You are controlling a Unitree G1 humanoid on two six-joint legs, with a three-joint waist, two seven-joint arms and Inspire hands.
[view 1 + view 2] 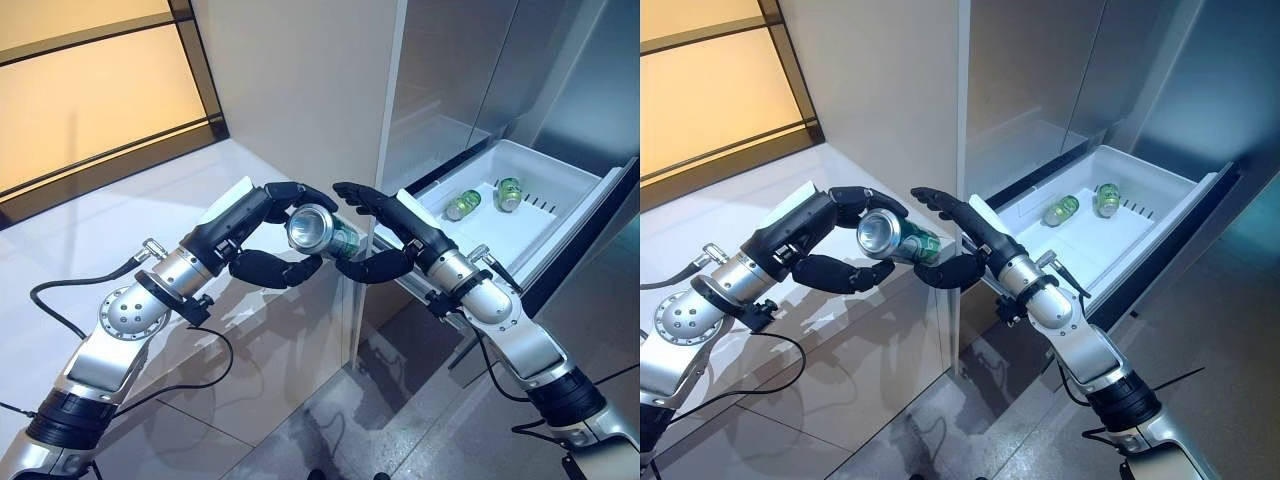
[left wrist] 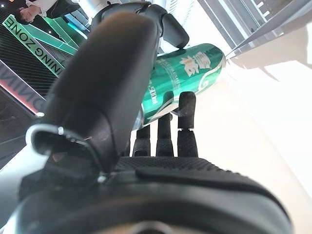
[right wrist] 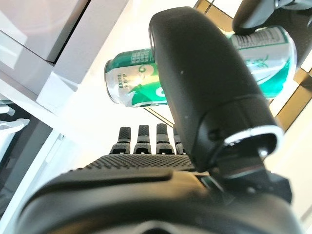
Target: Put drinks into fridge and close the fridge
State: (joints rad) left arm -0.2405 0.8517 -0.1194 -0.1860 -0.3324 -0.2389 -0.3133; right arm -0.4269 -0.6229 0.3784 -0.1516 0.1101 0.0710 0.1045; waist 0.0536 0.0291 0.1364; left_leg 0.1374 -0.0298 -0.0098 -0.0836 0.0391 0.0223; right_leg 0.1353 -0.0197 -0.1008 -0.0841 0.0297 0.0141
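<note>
A: Left eye view: green drink can held on its side in mid-air between both hands. Left hand curled round the silver-lid end, right hand cupping the far end, thumb beneath. Looks like a handover, since the open fridge drawer lies on the right arm's side.

B: Right eye view: same pairing. Two more green cans already lying inside the white drawer, well apart from the held one. Drawer pulled out, fridge not closed.

A: Left wrist view: thumb and fingers wrapped on the can body, firmly clasped.

B: Right wrist view: thumb across the can, fingers rising beneath it, still open. Not gripping yet; probably about to take the weight before the left lets go.
</note>
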